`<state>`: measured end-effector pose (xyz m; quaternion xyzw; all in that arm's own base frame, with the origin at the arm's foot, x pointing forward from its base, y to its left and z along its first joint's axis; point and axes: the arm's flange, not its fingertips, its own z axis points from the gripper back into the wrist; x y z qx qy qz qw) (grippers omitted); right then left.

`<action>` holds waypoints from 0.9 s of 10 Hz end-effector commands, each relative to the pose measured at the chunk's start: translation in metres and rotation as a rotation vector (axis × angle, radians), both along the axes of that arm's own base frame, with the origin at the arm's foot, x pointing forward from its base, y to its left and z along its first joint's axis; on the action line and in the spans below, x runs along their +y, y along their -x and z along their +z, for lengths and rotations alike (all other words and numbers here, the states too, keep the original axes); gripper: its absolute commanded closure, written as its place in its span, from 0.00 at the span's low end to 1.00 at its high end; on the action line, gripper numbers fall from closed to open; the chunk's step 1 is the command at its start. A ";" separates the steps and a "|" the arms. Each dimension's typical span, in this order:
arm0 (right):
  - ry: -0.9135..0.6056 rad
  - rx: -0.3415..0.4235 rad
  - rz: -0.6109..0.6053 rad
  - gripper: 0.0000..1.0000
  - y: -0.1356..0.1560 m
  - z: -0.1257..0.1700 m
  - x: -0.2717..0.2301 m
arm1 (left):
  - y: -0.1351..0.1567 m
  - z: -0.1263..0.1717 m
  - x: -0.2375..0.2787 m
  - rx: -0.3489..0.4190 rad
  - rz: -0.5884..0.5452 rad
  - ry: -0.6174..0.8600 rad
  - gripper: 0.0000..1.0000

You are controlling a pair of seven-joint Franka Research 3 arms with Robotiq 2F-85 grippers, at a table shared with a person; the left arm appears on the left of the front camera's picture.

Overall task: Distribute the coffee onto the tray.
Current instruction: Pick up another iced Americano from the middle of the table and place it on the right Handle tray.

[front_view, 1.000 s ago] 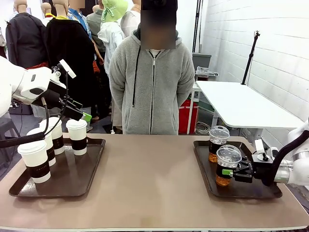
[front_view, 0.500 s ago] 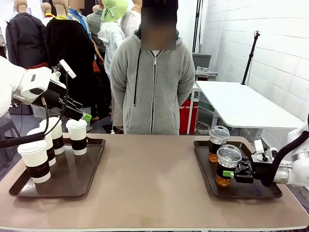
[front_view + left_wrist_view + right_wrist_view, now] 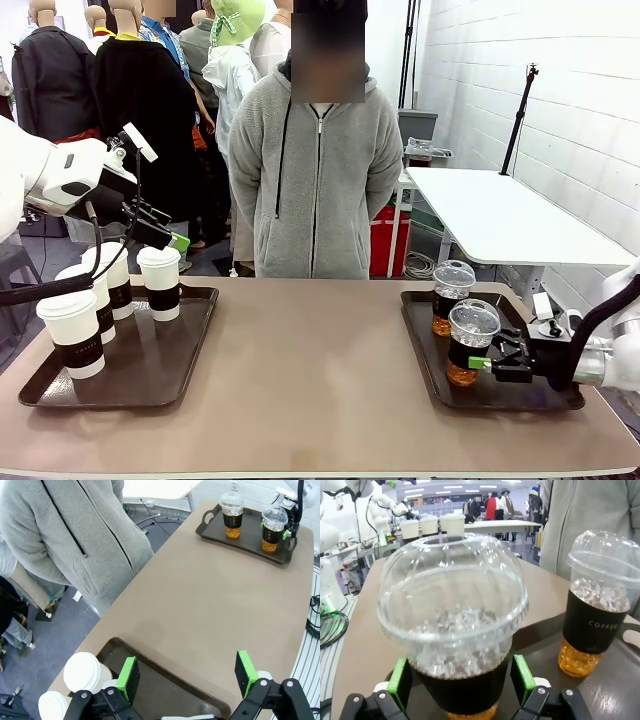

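Note:
Several white paper coffee cups [image 3: 160, 282] with dark sleeves stand on the left brown tray [image 3: 195, 330]. Two clear dome-lidded coffee cups stand on the right tray [image 3: 418, 345]: a near one [image 3: 472, 340] and a far one [image 3: 452, 296]. My right gripper [image 3: 483, 360] is open, low over the right tray, its green pads on either side of the near clear cup [image 3: 452, 615]. The far clear cup [image 3: 600, 610] stands apart from it. My left gripper [image 3: 172, 238] hangs open above the left tray [image 3: 165, 677], beside the white cups [image 3: 82, 670], holding nothing.
A person in a grey zip hoodie [image 3: 315, 170] stands at the table's far edge, hands behind the back. The brown tabletop [image 3: 310, 370] lies bare between the two trays. A white side table [image 3: 500, 215] stands behind at the right.
My right gripper opened and let go of the near clear cup, then drew back slightly to the right. The cup stays on the right tray. The left arm has not moved.

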<state>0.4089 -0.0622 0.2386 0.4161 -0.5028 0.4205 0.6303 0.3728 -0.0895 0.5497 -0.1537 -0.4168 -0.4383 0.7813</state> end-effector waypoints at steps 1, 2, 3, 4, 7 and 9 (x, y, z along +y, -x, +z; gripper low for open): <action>-0.016 0.030 -0.030 0.00 0.020 0.005 -0.013 | -0.003 -0.003 0.003 -0.004 -0.016 0.001 0.00; -0.015 0.039 -0.053 0.00 0.029 0.006 -0.022 | -0.003 -0.003 0.003 -0.004 -0.016 0.001 0.00; -0.017 0.041 -0.076 0.00 0.037 0.007 -0.030 | -0.003 -0.003 0.003 -0.004 -0.016 0.001 0.00; -0.019 0.040 -0.095 0.00 0.044 0.008 -0.036 | -0.003 -0.003 0.003 -0.004 -0.016 0.001 0.00; -0.017 0.067 -0.093 0.00 0.054 0.013 -0.038 | -0.003 -0.003 0.003 -0.004 -0.016 0.001 0.00; -0.007 0.030 -0.112 0.00 0.046 0.003 -0.043 | -0.003 -0.003 0.003 -0.004 -0.016 0.001 0.00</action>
